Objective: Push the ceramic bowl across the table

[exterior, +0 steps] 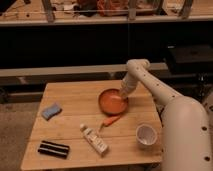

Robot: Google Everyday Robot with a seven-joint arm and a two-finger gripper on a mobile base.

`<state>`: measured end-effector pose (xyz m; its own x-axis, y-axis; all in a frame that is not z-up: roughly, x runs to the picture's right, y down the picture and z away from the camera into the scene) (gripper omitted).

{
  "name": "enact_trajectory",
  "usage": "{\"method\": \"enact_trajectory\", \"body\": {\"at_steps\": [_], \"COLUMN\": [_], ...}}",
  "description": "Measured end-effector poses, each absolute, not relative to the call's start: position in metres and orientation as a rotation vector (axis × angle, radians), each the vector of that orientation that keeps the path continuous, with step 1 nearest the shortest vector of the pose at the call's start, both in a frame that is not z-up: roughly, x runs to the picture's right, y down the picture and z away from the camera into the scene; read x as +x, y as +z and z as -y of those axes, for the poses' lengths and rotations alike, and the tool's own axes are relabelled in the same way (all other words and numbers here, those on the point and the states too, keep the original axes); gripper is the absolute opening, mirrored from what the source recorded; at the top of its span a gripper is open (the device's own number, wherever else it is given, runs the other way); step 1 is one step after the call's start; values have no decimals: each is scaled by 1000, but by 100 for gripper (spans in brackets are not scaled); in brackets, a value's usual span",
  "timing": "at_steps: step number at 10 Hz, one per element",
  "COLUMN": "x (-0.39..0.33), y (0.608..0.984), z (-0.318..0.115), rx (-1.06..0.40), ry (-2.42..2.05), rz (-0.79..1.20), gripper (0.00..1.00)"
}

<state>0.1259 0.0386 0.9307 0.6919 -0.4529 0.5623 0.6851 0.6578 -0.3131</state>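
The orange-red ceramic bowl (112,101) sits right of the middle of the light wooden table (75,95). My white arm reaches in from the lower right and bends down over the bowl. My gripper (123,95) is at the bowl's right rim, touching or just inside it.
On the table lie a blue sponge (51,111) at the left, a black bar (54,149) at the front left, a white tube (94,139), a small orange carrot-like piece (111,121) in front of the bowl, and a white cup (146,134) at the front right. A dark shelf bench (75,45) runs behind.
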Motion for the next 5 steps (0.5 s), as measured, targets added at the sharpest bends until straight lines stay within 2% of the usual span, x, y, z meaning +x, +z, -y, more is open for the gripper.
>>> {"method": "enact_trajectory", "body": {"at_steps": [5], "x": [128], "y": [931], "z": [-37], "rx": [-536], "ry": [-652], "rz": [465], "gripper": [5]}}
